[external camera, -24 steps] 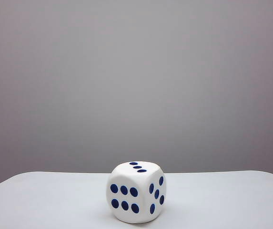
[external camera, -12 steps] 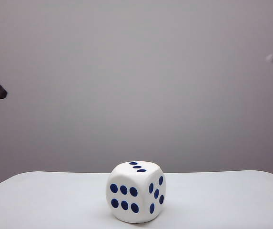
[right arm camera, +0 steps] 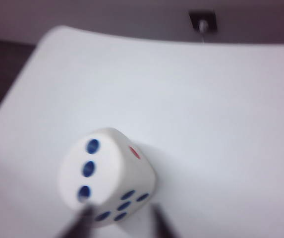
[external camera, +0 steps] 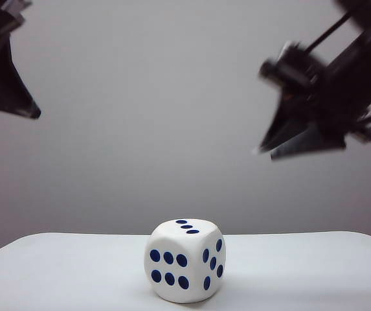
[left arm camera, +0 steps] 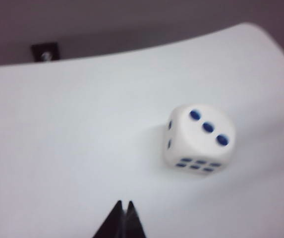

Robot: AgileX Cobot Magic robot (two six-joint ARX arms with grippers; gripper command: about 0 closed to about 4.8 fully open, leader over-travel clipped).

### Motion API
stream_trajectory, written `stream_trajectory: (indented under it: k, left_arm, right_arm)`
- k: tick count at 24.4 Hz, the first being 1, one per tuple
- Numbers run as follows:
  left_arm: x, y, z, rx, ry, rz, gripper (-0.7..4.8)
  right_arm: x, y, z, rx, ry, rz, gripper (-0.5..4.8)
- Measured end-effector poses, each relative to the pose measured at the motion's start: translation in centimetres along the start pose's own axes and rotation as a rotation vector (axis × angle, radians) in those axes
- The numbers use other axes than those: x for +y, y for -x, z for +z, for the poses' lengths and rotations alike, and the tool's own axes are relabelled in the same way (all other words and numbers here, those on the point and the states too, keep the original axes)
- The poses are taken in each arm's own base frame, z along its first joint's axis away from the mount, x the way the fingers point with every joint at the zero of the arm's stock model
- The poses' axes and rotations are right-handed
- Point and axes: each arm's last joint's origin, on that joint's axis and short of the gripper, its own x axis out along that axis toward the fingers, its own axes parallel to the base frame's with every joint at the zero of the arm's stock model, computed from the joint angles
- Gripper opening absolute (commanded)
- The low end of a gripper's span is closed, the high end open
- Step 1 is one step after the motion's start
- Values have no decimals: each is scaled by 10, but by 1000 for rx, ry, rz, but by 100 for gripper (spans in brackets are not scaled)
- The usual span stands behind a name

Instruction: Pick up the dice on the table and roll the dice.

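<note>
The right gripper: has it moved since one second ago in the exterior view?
Yes. The right gripper has come in from the upper right, down and leftward toward the dice, which sits unchanged on the table. It hangs above, not touching.

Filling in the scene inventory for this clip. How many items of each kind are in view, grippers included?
Dice, white with dark blue pips: 1
Table, white: 1
Grippers, black, both above the table: 2 (left gripper, jaws together; right gripper, jaws slightly apart)
Total: 4

No legible txt or labels.
</note>
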Motion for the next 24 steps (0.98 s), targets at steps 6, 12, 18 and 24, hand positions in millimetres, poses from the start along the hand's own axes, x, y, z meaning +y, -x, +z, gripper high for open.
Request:
stream_trajectory:
  k: [6, 12, 18, 24]
  left_arm:
    - [-12, -9, -6, 76, -39, 10, -5]
    - [-11, -9, -6, 75, -38, 10, -5]
    - [-12, -9, -4, 56, -39, -9, -5]
    - [-12, -9, -4, 54, -39, -17, -5]
  right_arm:
    - [-1, -51, 10, 137, -55, 49, 479]
    - [-3, -73, 0, 231, -85, 71, 479]
    - [-6, -99, -9, 303, -119, 88, 479]
    - [1, -115, -21, 350, -113, 94, 479]
